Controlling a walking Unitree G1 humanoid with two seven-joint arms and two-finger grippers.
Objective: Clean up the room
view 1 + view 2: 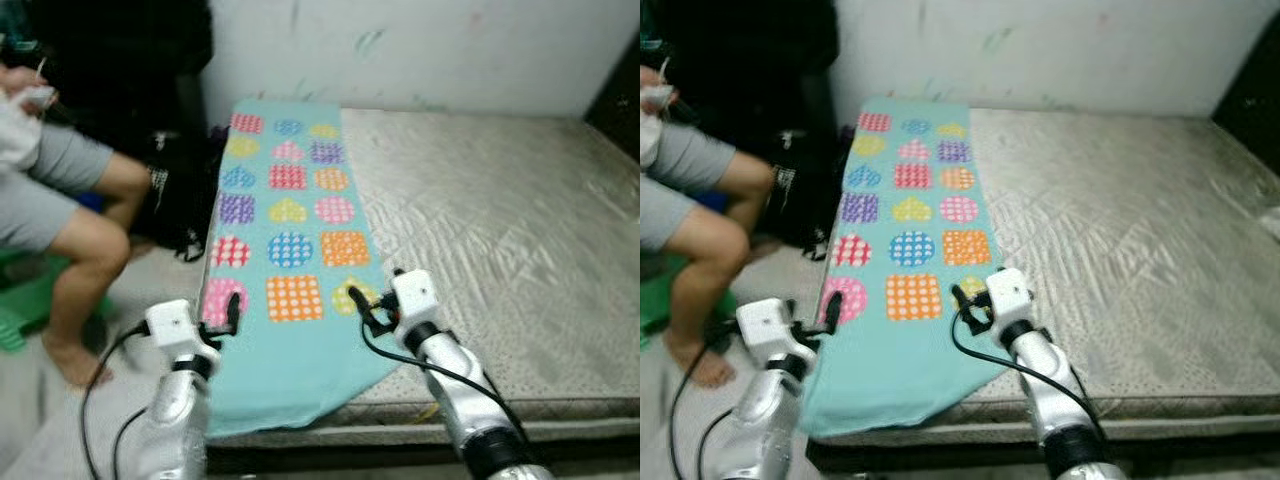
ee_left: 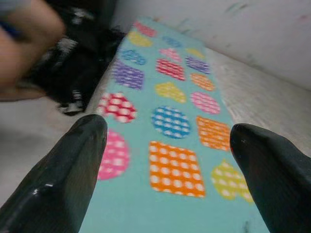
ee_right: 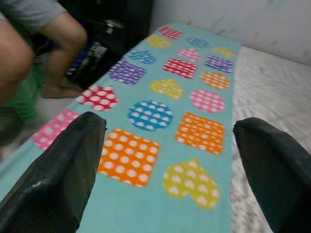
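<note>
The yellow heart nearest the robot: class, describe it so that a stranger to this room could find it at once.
Start at the grey mattress and find the turquoise blanket lying along its left side. In the blanket's row of shapes nearest the robot, the yellow heart is on the right, close to the right gripper. Next to it is an orange square; the heart is yellow with white dots.

a turquoise blanket (image 1: 910, 250) with bright dotted hearts, circles and squares lies along the left side of the bare mattress (image 1: 1120, 250), its near end hanging over the edge. the left gripper (image 1: 832, 310) and right gripper (image 1: 962, 300) hover at that end. a person's bare legs (image 1: 700, 250) are at left.
</note>
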